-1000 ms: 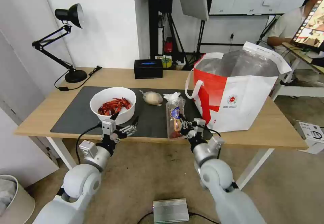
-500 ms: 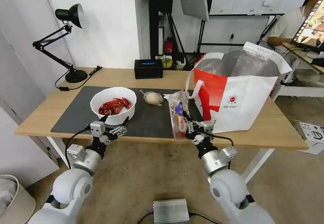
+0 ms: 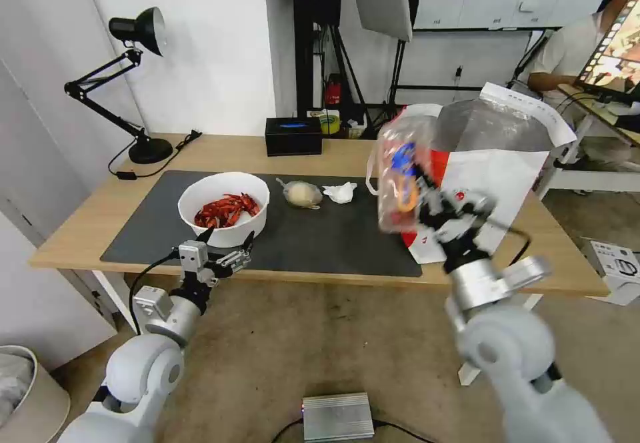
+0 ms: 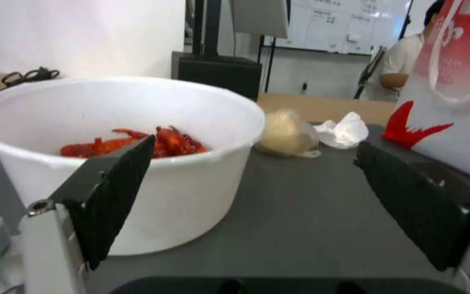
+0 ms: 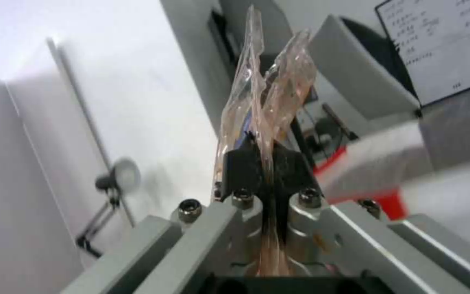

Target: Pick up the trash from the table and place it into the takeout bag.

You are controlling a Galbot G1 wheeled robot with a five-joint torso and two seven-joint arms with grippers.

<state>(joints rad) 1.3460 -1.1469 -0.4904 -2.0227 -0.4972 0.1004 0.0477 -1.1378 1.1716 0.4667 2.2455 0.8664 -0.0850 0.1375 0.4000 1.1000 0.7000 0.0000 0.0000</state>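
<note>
Bag, clear plastic, hung upright right of frame centre, pinched in the closed right gripper against the takeout bag's front wall, below its upper-right opening; left gripper idled open at lower left.

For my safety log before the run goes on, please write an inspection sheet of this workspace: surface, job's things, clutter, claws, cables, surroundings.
Surface: wood table with dark grey mat.
Job's things: bowl of crayfish shells, small bag with beige lump and tissue on the mat; clear plastic bag held in the air beside the takeout bag.
Clutter: black box, desk lamp.
Claws: left claw open near the bowl; right claw shut on the clear plastic bag.
Cables: lamp cord on the table.
Surroundings: metal box on the floor.
</note>
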